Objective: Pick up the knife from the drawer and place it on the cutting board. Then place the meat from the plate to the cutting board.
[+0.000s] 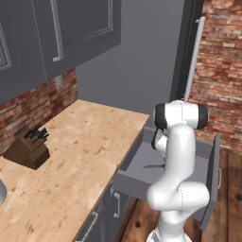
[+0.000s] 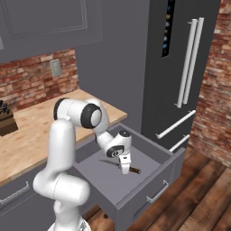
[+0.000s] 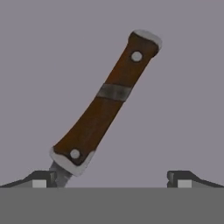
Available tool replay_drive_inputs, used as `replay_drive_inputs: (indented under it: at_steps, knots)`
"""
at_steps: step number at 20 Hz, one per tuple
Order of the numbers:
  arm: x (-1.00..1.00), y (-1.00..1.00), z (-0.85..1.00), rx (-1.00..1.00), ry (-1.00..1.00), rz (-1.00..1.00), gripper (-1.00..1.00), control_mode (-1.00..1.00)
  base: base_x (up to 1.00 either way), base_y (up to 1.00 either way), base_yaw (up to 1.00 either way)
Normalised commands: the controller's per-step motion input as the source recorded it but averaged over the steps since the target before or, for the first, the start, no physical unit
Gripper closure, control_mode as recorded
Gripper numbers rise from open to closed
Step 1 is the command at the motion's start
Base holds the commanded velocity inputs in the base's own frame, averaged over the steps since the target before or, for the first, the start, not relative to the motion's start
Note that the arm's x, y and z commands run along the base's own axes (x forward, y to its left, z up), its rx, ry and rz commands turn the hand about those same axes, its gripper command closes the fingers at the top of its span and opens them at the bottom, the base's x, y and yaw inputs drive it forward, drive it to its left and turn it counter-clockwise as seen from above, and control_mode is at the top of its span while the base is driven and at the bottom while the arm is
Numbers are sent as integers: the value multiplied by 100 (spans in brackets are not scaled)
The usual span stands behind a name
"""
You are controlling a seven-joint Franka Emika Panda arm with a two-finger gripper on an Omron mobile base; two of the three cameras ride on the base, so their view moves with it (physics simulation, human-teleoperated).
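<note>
grey drawer (image 2: 153, 151) open; hand (image 2: 125, 166) spread wide, pointing down over knife (image 2: 131, 169).

- White arm with dark joints bends forward and down from its raised elbow.
- Two-finger gripper (image 2: 125, 169) points downward, dark fingers (image 3: 39, 178) spread wide apart, holding nothing.

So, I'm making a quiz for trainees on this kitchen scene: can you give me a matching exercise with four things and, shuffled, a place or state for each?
Things:
1. brown-handled, silver-bladed knife
2. wide grey drawer
3. brown wooden knife block
4. white arm's two-finger gripper

Places or states:
A. on the light wooden counter
B. pulled open
C. jaws open, low over the knife handle
D. flat on the drawer bottom

Pairs: 1-D, 2-B, 3-A, 4-C
</note>
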Motion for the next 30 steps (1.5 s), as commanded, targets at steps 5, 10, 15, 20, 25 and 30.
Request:
replay_drive_inputs:
  at_steps: [5, 10, 15, 20, 25, 30]
  knots:
    - [27, -7, -22, 0, 0, 0, -100, -100, 0, 0, 0]
    - [27, -9, -20, 0, 0, 0, -100, -100, 0, 0, 0]
    - [30, -13, -26, 0, 0, 0, -100, -100, 0, 0, 0]
    - [8, -7, -47, 1, 0, 0, -100, -100, 0, 0, 0]
    - [0, 0, -60, 0, 0, 0, 100, -100, 0, 0, 0]
    - [0, -4, -48, 0, 0, 0, 100, -100, 0, 0, 0]
